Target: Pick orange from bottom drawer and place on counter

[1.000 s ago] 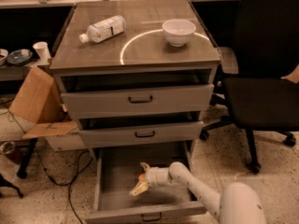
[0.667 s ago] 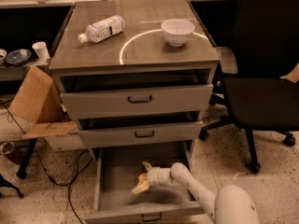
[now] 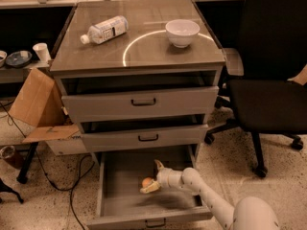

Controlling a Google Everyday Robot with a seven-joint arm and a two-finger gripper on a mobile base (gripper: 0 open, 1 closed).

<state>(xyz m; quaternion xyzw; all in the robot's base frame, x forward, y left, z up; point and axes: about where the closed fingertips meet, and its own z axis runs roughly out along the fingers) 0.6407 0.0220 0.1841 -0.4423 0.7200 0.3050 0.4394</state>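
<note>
Inside the bottom drawer (image 3: 115,186), which stands open, the orange (image 3: 146,181) is recorded on the floor, with the gripper (image 3: 152,177) set about it, jaws spread and the fruit not yet pinched. Risk is judged thus: if the jaws are closed off-centre, the round fruit may be rolled away. The lift to the counter (image 3: 144,51) may be fouled by the middle drawer (image 3: 144,137).
</note>
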